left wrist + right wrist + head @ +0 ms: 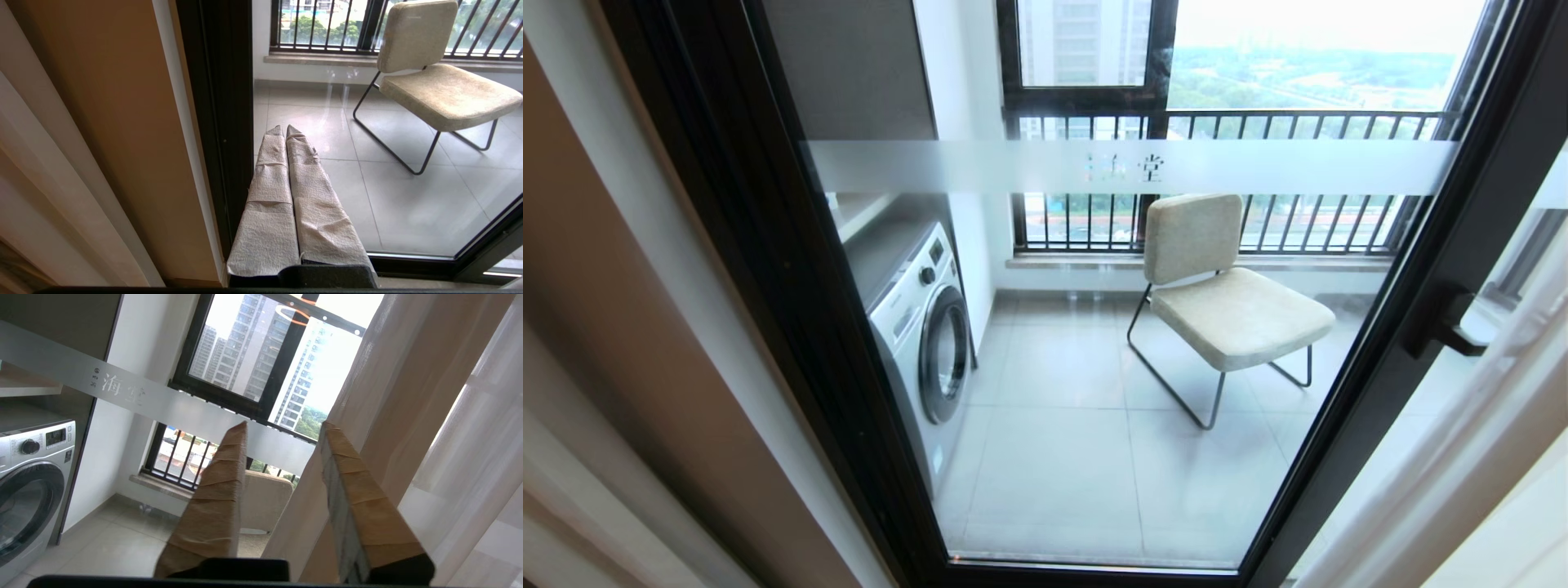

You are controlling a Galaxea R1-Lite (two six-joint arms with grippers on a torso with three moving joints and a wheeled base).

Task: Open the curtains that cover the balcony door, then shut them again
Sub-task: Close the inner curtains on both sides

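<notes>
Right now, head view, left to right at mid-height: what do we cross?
Beige drape → black door frame → washing machine → chair → black door handle → white sheer curtain.

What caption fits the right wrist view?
Right tool open around the sheer curtain's edge at the balcony door.

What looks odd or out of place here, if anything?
Nothing stands out. The curtains hang drawn aside, the balcony door glass is intact, and the chair and washer behind it stand upright.
</notes>
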